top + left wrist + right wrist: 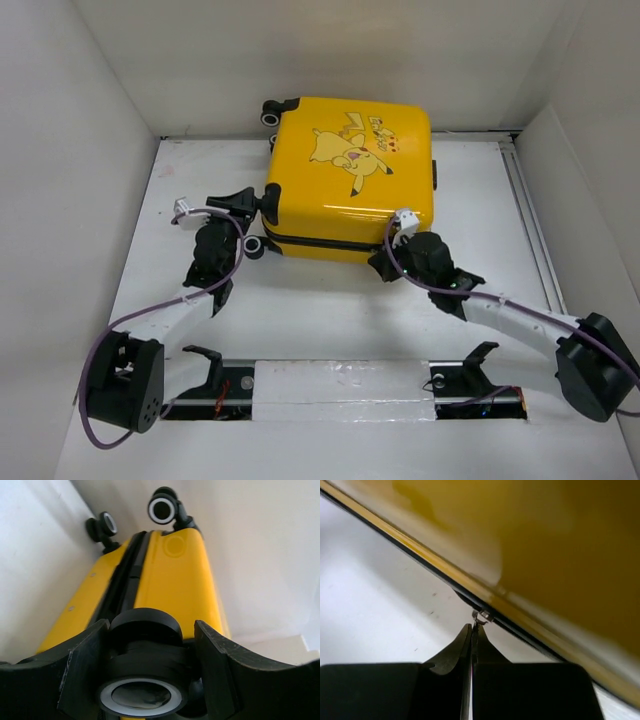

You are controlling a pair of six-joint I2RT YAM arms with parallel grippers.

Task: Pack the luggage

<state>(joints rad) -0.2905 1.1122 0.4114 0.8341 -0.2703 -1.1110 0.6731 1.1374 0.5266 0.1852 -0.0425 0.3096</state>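
Observation:
The yellow luggage (350, 170) lies flat and closed at the back middle of the table, Pikachu side up. Its black zipper seam runs along the near side (445, 577). My left gripper (264, 203) is at its near left corner, its fingers on either side of a black wheel (144, 666), gripping it. In the left wrist view the yellow shell (175, 585) stretches away from the gripper (150, 627). My right gripper (390, 258) is at the near right corner. In the right wrist view it (474, 628) is shut on the small metal zipper pull (482, 615).
Two more wheels (164, 509) stick out at the luggage's far left corner (270, 112). White walls close in the table on the left, back and right. A metal rail (525, 200) runs along the right side. The arms' mounting bar (340, 382) lies along the near edge.

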